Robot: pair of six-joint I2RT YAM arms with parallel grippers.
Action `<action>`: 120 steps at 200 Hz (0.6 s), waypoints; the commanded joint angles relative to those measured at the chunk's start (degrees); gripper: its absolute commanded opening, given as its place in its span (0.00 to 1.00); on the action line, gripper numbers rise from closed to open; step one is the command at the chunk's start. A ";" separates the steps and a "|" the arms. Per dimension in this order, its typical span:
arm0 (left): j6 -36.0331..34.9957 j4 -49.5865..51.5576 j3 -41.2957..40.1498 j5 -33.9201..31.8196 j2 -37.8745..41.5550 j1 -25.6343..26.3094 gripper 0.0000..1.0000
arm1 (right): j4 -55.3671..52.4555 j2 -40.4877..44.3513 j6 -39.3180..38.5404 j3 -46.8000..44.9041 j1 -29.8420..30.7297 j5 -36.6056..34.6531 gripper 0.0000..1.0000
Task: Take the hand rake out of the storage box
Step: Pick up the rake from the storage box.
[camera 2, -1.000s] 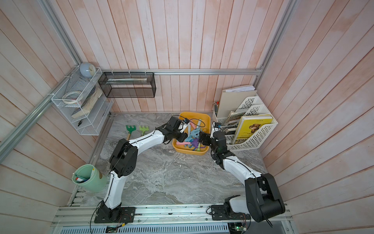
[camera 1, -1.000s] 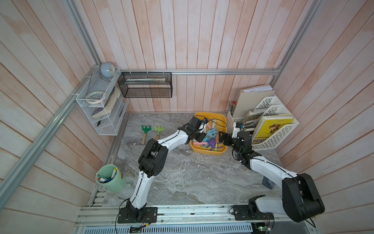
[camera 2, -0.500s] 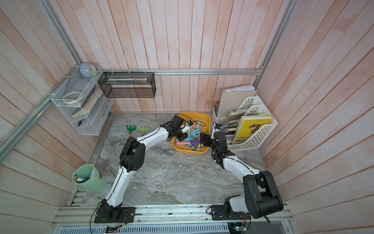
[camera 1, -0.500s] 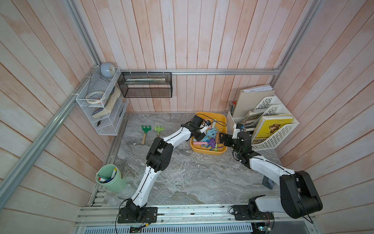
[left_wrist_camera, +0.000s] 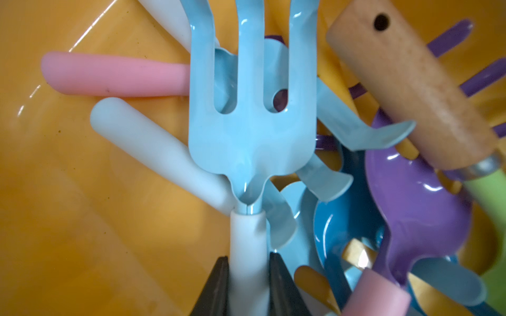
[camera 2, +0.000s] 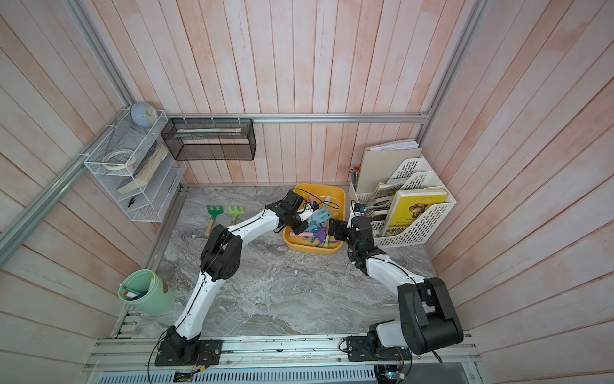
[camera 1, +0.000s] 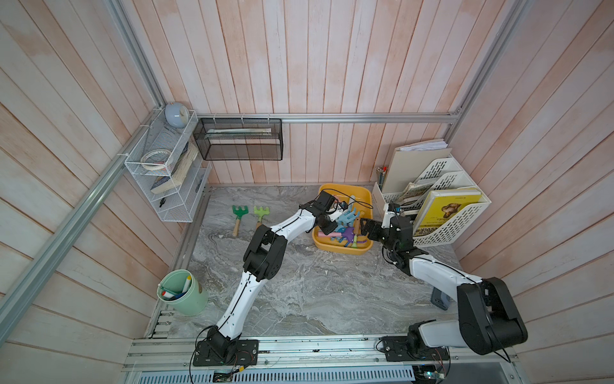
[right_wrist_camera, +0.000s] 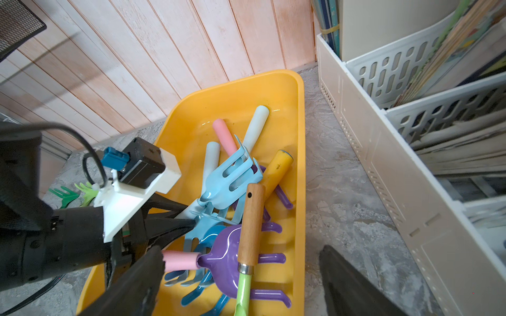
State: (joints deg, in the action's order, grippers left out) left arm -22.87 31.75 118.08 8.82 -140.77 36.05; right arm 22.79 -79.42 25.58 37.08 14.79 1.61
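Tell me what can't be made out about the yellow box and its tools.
- Left wrist view: the pale handle of the light blue rake, pinched by the left end effector, runs off the bottom edge.
- Top views: the left arm covers part of the storage box.
- Right wrist view: the purple rake hides whatever lies beneath.

Left gripper (right_wrist_camera: 188, 216) clamps light-blue hand rake (right_wrist_camera: 230, 182) inside storage box (right_wrist_camera: 235, 93).

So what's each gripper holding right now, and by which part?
The left gripper is shut on the light blue hand rake by its pale handle, close to the head. The right gripper is open, holding nothing.
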 commanded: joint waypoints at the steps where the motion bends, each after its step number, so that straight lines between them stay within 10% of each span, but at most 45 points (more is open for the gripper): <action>1: 1.34 0.87 -0.89 0.37 3.06 -0.02 0.15 | 1.12 -0.04 0.87 -1.03 -0.37 0.76 0.91; 120: 24.58 -33.49 -39.97 -6.60 33.76 -4.17 0.08 | 1.90 0.24 1.75 -1.62 -0.63 1.21 0.91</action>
State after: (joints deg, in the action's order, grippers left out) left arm -8.78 7.97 84.86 7.79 -111.92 35.03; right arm 23.73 -79.42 26.92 36.25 14.41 2.28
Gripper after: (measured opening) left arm 0.255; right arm 0.910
